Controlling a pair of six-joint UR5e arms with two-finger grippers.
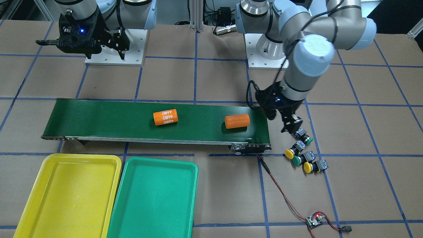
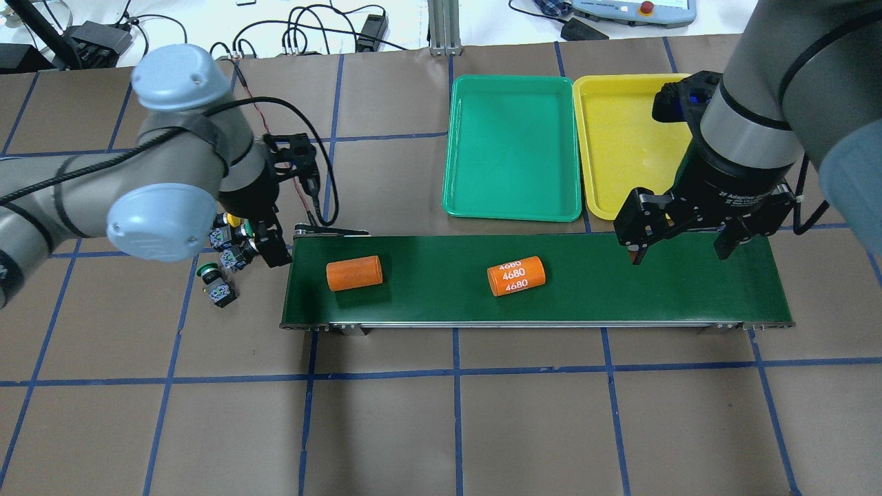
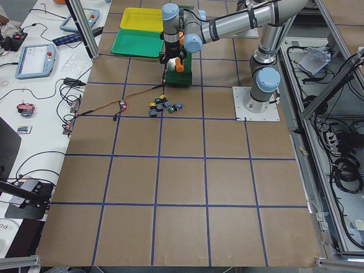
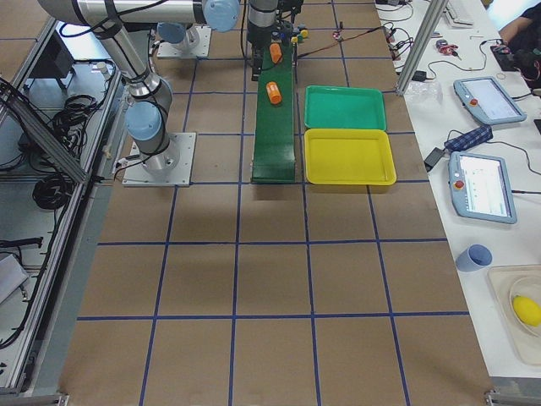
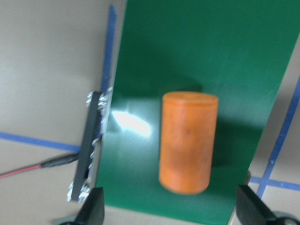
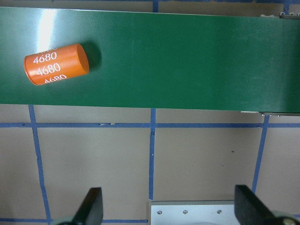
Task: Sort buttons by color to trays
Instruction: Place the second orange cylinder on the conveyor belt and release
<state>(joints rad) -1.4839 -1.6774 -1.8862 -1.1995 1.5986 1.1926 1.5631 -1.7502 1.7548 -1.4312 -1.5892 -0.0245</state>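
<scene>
1. When looking from across the table, find the left gripper (image 1: 291, 128) at 3 o'clock off the end of the conveyor belt (image 1: 115, 115). It points down with a slight tilt, on a forearm dropping steeply from a raised elbow.
2. Note its jaws spread wide with nothing between. See the fingertips (image 5: 93, 211) far apart at the lower edge of the left wrist view, looking onto the plain orange cylinder (image 5: 188, 140).
3. Find the buttons (image 1: 299, 145), two green-capped and two yellow-capped, bunched on the brown paper at 6 o'clock from that gripper. Closest to the fingers is the nearest green button (image 1: 304, 137); it is not touched, merely overhung.
4. Turning to the overhead view, find the right gripper (image 2: 679, 256) toward the belt's 3 o'clock end, held high on a vertical wrist and pointing straight down.
5. Note jaws wide apart there too, gripping nothing, with both fingers (image 6: 91, 208) at the bottom corners of the right wrist view.
6. Back in the front-facing view, see the yellow tray (image 1: 66, 198) and the green tray (image 1: 155, 198) side by side at 7 o'clock, just beside each other and well apart from the buttons.
7. See the labelled cylinder (image 1: 165, 117), marked 4680, lying near mid-belt, and a small circuit board (image 1: 314, 221) with a red light at 5 o'clock, wired to the belt's end.
</scene>
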